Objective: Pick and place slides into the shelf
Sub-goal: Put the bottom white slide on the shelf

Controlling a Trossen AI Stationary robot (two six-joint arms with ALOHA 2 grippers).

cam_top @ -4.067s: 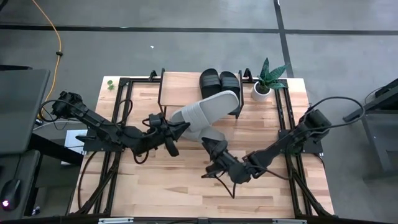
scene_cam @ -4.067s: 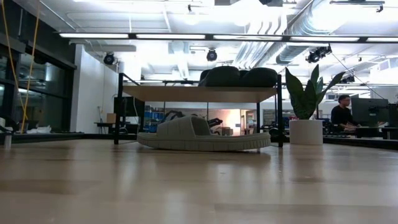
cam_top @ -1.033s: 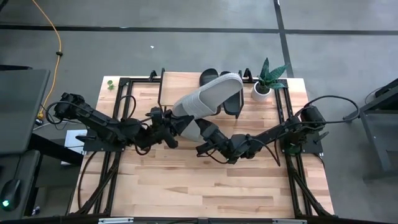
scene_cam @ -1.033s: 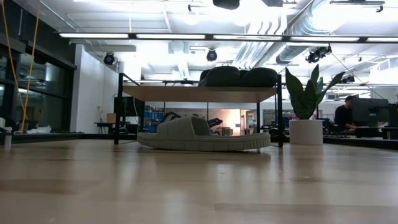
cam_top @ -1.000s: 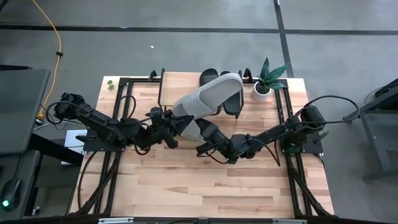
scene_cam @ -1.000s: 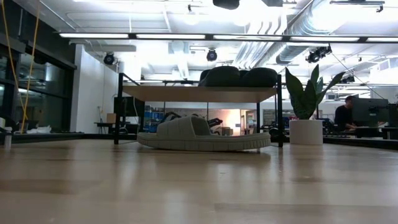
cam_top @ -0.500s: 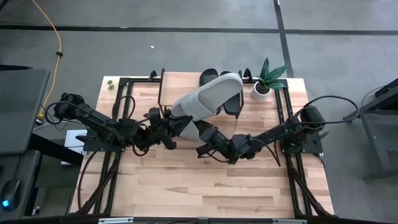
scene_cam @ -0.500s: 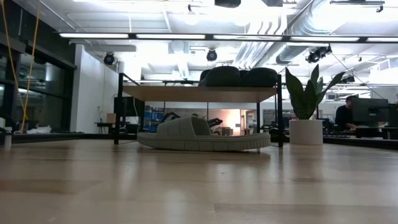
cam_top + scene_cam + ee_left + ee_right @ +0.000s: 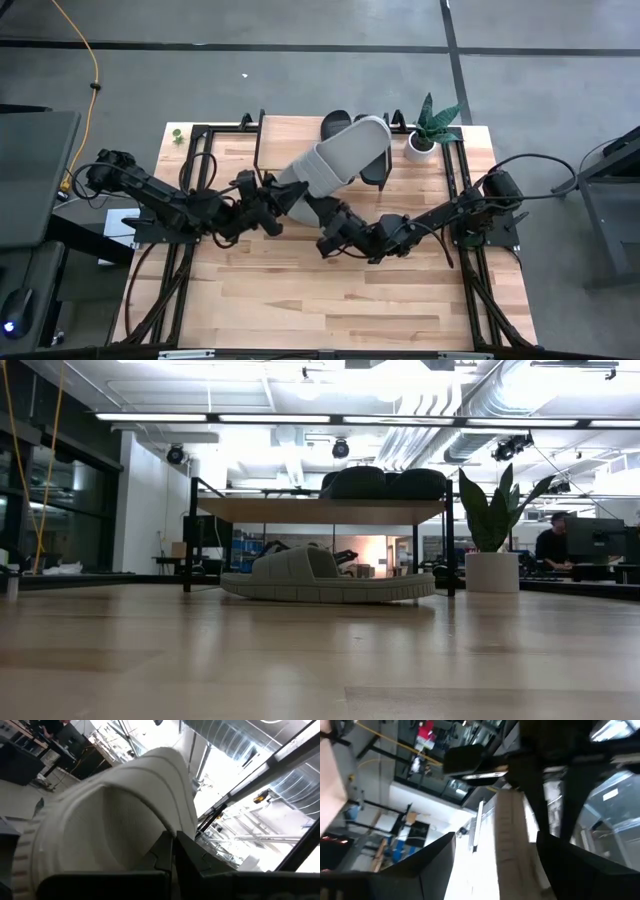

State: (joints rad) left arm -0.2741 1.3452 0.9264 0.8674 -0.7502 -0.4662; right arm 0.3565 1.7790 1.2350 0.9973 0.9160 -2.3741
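The left tool [image 9: 272,203] is clamped on the toe end of a light grey slide [image 9: 335,163], holding it in the air with its heel over the shelf [image 9: 285,130]; the right tool [image 9: 333,238] hangs just beside it with fingers spread wide, gripping nothing. Two black slides [image 9: 385,482] already sit on the shelf's right half, and the second grey slide [image 9: 325,576] lies on the worktop [image 9: 300,300] beneath the shelf. To set this one well, I would bring it flat and parallel to the black pair, onto the bare left board, before letting go (a tilted sole may slide off); the carried slide hides much of the black pair from above, and the low view shows neither arm.
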